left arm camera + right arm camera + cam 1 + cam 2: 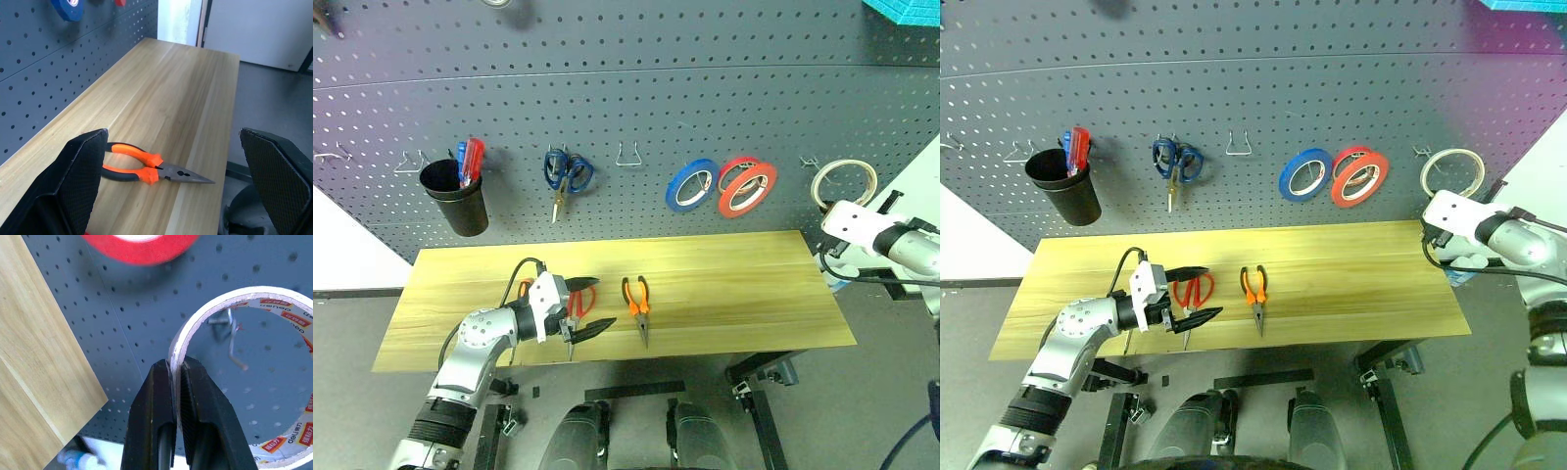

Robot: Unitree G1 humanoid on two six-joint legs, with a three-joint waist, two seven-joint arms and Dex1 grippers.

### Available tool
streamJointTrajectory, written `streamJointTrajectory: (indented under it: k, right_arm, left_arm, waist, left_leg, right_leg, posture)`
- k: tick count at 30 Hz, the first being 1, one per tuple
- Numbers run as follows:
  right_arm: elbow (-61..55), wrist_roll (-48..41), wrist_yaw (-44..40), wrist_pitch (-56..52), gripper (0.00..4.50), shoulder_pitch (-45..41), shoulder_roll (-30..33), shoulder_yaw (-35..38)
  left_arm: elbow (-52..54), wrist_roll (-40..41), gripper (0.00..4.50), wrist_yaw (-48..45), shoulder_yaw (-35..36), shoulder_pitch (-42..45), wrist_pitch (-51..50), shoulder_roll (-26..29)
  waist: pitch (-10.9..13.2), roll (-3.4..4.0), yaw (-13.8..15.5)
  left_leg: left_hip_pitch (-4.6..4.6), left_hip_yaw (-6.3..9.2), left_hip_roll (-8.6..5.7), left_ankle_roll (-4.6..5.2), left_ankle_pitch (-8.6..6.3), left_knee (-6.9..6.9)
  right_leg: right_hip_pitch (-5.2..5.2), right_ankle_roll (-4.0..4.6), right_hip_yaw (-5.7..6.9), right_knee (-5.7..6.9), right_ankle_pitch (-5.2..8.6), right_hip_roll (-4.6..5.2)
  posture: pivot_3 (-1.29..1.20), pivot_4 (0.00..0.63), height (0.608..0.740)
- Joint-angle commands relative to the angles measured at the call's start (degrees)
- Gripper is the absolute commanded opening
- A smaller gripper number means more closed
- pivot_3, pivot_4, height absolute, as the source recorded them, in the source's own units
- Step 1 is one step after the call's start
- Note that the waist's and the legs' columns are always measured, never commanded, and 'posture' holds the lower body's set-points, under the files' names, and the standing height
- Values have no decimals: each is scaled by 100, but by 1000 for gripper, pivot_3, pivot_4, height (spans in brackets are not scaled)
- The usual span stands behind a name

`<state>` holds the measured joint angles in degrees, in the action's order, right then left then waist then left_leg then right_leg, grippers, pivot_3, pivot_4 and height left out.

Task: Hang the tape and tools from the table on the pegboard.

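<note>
The whitish tape (210, 311) is held up against the dark pegboard (626, 108) at its far right, with my right gripper (177, 364) shut on the roll's rim. A metal hook (234, 342) shows through the roll's hole; I cannot tell whether they touch. On the wooden table (724, 284), my left gripper (591, 305) stands open just above the red-handled scissors (1206, 285). To its right, the orange-and-black pliers (637, 299) lie flat. An orange handle (524, 287) peeks out behind the left wrist, the rest hidden.
On the pegboard hang a black cup (460, 201) with red and blue screwdrivers, blue scissors (568, 174), a bare hook (628, 155), a blue tape roll (692, 184) and red rolls (747, 186). The table's right edge lies below the right gripper.
</note>
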<state>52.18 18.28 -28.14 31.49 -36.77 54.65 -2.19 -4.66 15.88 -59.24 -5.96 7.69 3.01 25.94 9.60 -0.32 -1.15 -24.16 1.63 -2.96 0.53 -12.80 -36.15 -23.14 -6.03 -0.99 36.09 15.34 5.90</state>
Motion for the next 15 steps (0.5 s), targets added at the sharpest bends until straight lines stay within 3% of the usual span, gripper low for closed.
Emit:
streamJointTrajectory:
  k: [1, 10, 15]
  right_arm:
    - [598, -179, -165, 156, 26, -400, -159, -14]
    - [1275, -284, -410, 220, 26, -713, -421, -72]
    - [1258, -356, -494, 222, 1510, -732, -437, -29]
  left_arm:
    - [203, 100, 4500, 8, 59, 30, 32, 8]
    - [212, 95, 4500, 64, 83, -9, 57, -1]
    - [190, 80, 4500, 82, 68, -5, 73, -4]
  waist:
    - [0, 0, 0]
    - [1, 1, 6]
    - [1, 2, 2]
  left_leg:
    - [0, 0, 0, 0, 0, 0]
    - [3, 0, 0, 0, 0, -1]
    - [4, 0, 0, 0, 0, -1]
  right_leg:
    - [1, 0, 0, 0, 0, 0]
    - [3, -2, 0, 2, -1, -2]
    - [4, -8, 0, 2, -5, -2]
  posture:
    - [-46, 167, 727]
    - [-34, 160, 727]
    - [-36, 157, 727]
